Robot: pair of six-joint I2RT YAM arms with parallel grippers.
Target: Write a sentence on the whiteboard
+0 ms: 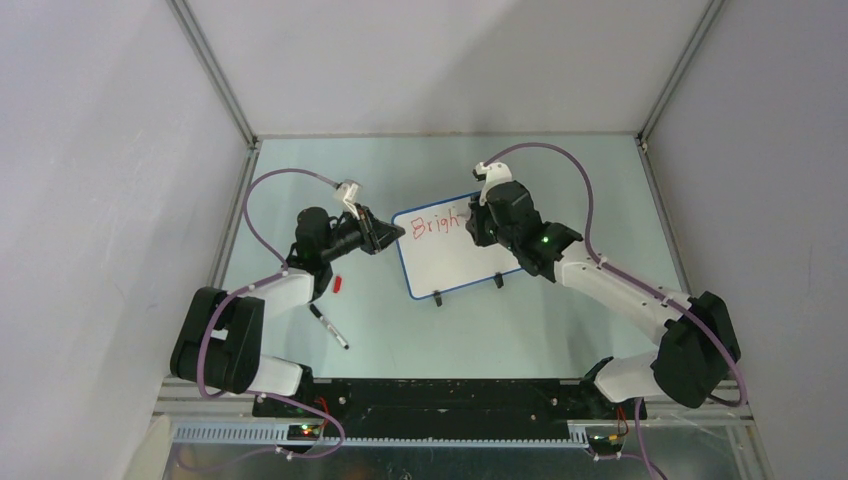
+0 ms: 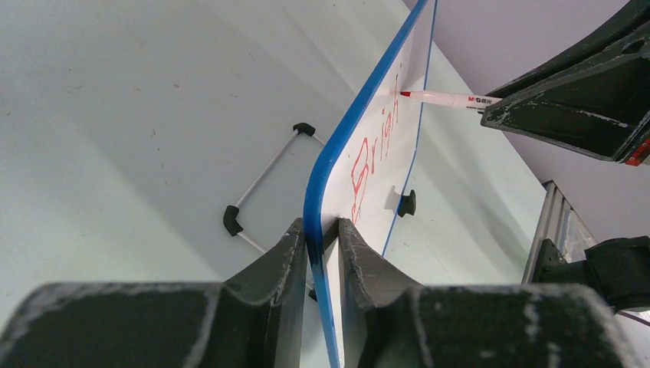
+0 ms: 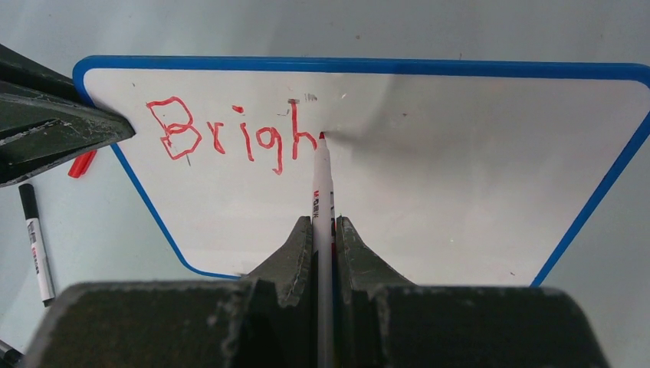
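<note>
Whiteboard (image 1: 445, 260) with a blue rim sits in the middle of the table (image 1: 560, 330), between the two arms. Red letters (image 3: 230, 138) on it spell "Brigh". The left gripper (image 2: 322, 230) pinches the board's left edge, one finger on each side. The right gripper (image 3: 323, 226) is squeezed tight on a red marker (image 3: 322, 184). The marker's tip touches the board just after the "h". A black marker (image 1: 330, 328) and a small red cap (image 1: 338, 284) lie on the table near the left arm.
</note>
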